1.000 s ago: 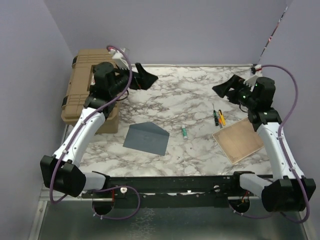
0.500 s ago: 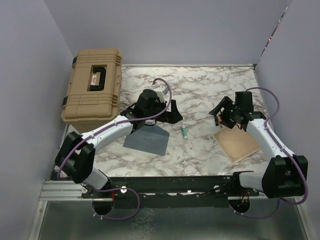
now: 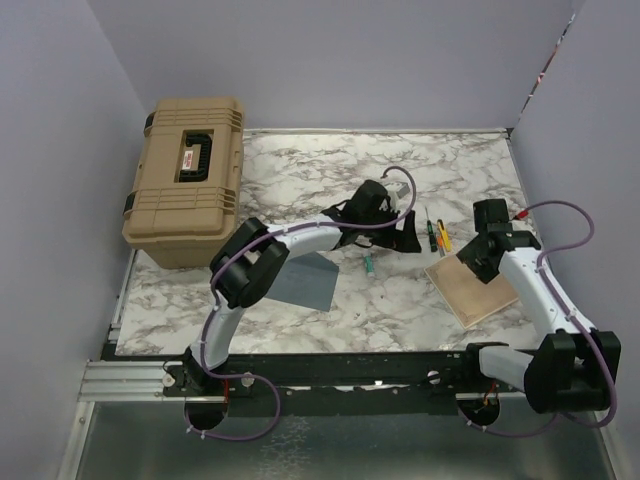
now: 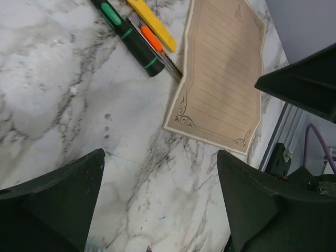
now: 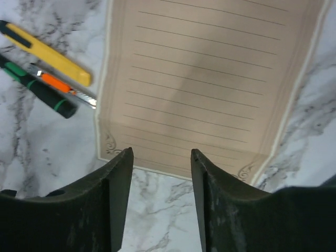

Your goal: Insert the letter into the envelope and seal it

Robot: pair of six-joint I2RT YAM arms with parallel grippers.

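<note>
Right gripper (image 5: 161, 157), jaws partly open and empty, hovers just above the near edge of the letter (image 5: 210, 79). It should pinch that edge squarely, clear of the green screwdriver (image 5: 39, 88) to its left. Beyond, the left gripper (image 4: 160, 157) gapes wide, empty. The envelope (image 3: 312, 283) lies well left of it.

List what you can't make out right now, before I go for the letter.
Flap of the envelope: top view, the left arm covers it; absent from both wrist views.
Far edge of the letter: right wrist view, cut off by the frame.
The small green item: top view, too small to identify.
</note>
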